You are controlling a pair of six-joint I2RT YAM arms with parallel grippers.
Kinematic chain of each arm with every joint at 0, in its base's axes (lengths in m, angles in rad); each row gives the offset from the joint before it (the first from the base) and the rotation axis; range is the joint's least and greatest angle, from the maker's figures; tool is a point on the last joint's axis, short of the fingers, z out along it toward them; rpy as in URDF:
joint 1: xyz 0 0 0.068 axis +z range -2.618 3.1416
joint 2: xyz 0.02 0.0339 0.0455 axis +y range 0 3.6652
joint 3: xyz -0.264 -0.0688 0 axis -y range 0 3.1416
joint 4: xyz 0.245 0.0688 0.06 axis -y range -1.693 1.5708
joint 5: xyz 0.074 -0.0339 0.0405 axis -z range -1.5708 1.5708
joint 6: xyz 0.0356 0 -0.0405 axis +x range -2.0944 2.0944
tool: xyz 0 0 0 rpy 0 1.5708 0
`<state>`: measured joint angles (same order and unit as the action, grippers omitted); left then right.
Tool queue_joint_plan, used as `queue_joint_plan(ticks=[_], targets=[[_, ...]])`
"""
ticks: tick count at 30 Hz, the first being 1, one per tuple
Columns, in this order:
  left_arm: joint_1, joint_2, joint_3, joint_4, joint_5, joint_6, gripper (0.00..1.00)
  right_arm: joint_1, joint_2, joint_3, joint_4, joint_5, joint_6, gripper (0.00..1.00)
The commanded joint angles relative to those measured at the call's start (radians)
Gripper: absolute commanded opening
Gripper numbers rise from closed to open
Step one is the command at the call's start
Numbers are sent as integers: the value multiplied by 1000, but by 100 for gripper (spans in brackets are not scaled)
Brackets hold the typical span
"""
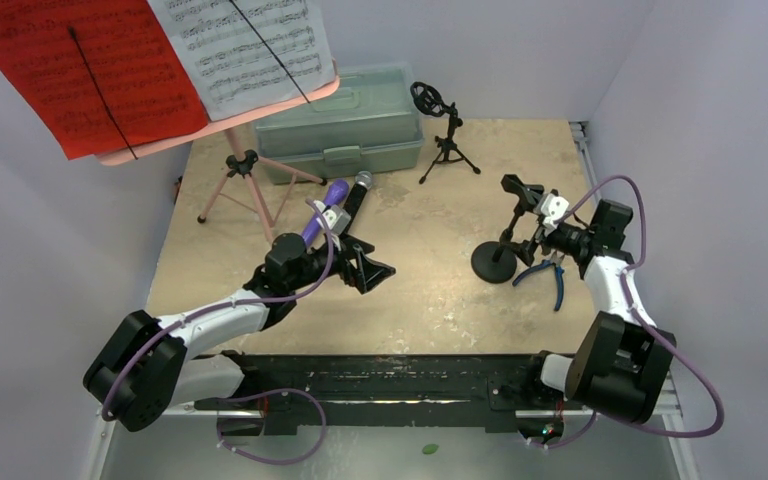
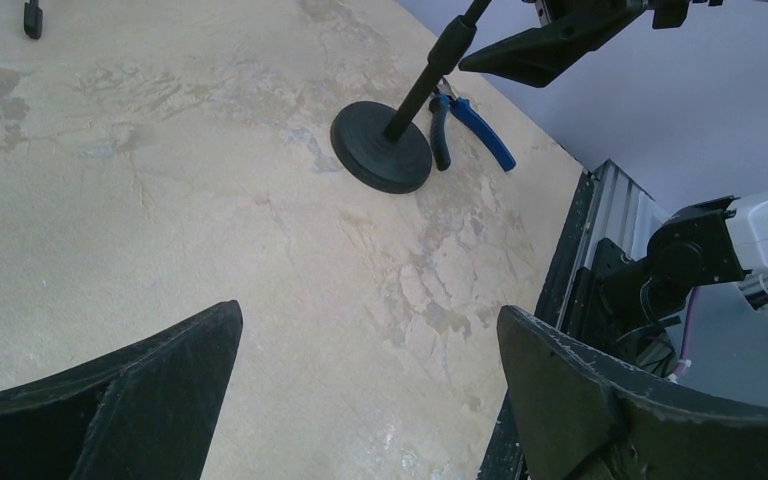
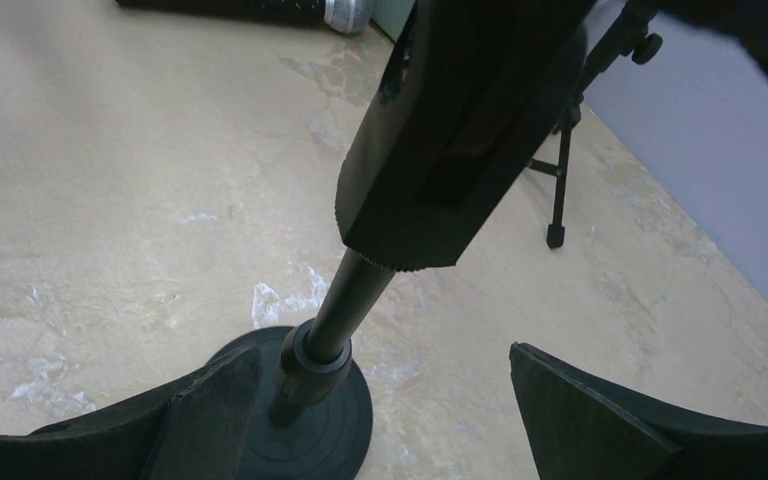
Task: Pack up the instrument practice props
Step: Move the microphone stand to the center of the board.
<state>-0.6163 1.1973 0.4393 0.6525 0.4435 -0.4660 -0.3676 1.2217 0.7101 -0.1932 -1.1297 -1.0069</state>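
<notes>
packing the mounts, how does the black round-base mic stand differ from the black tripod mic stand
The black round-base mic stand rests on a flat disc; the black tripod mic stand on three splayed legs. The disc one stands nearer; the tripod one by the grey-green plastic case. Both upright, empty.

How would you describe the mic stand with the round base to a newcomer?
Look at the right half of the table. The stand rises there from a flat round black base, with blue-handled pliers lying beside it. The other black mount, farther back by the grey-green case, stands on three legs.
</notes>
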Motion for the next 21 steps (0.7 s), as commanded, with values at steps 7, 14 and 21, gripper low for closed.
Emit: queue_joint_plan(ticks=[7,14,21], targets=[[3,15,-15,97,30,-35,98,36,78,22,53,-100,-39,85],[4,15,-16,105,29,-43,97,56,229,214,-496,-158,-511,39],[2,22,-13,111,36,-53,96,65,437,378,-1176,-244,-1133,0]])
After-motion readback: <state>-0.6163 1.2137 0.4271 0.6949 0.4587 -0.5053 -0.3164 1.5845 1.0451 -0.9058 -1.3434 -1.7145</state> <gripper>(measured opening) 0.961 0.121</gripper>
